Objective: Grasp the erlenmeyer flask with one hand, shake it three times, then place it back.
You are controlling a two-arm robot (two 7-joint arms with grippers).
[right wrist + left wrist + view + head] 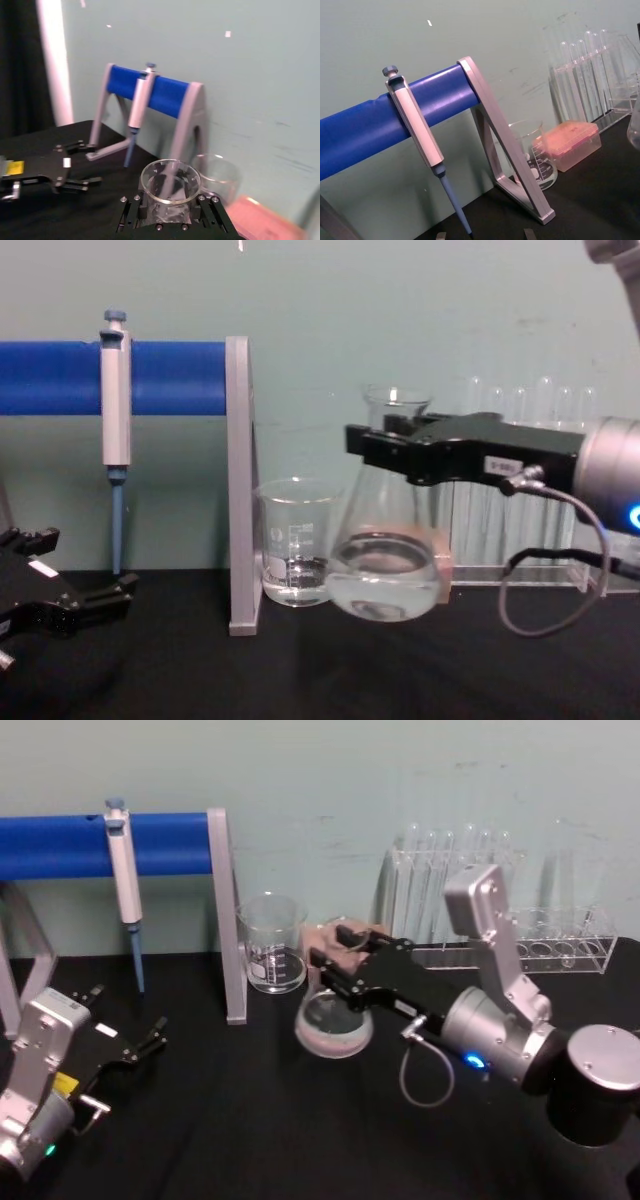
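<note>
Currently gripping the erlenmeyer flask [385,575] at the neck with the right gripper [385,452], clamped tight on the glass just under the flared rim. Holding it just in front of the beaker [295,550] and the pink tip box [567,145], between the pipette stand [238,480] and the test tube rack [560,945]. Apparently raised a touch off the desk [300,670] and tipped slightly, though hard to confirm. Carrying a little clear liquid in the base. Judged as grasp done, shake phase in hand or about to start; no way to tell the shake count. Next calls for short back-and-forth wrist swings with a firm grip, clear of beaker and stand post, then setting the base flat on the desk before letting go. Left gripper [150,1038] parked low at the left near the desk, spread apart, holding nothing.
</note>
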